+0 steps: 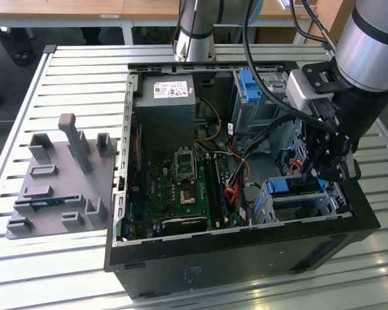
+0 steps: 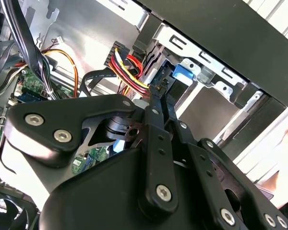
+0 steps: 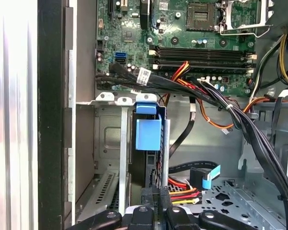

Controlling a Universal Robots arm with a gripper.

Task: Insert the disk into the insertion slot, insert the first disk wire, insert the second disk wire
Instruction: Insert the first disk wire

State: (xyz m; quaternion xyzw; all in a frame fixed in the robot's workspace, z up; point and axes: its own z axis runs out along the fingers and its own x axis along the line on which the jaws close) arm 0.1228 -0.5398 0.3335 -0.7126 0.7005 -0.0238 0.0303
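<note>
The disk (image 3: 148,134) sits in the insertion slot (image 3: 109,143), its wires (image 3: 185,193) apparently still unplugged, with the end effector (image 3: 156,199) pressed nearly together close behind.

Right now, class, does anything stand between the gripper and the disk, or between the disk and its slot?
Nothing visible does. In the first wrist view the disk already sits in the insertion slot, with the gripper right at its edge. The red and yellow wires lie beside that gap, not across it.

The disk (image 3: 148,134) wears smooth bright-blue plastic; the slot (image 3: 108,143) is dull silver sheet metal, perforated; the gripper (image 3: 155,203) is matt black with shiny screws.
</note>
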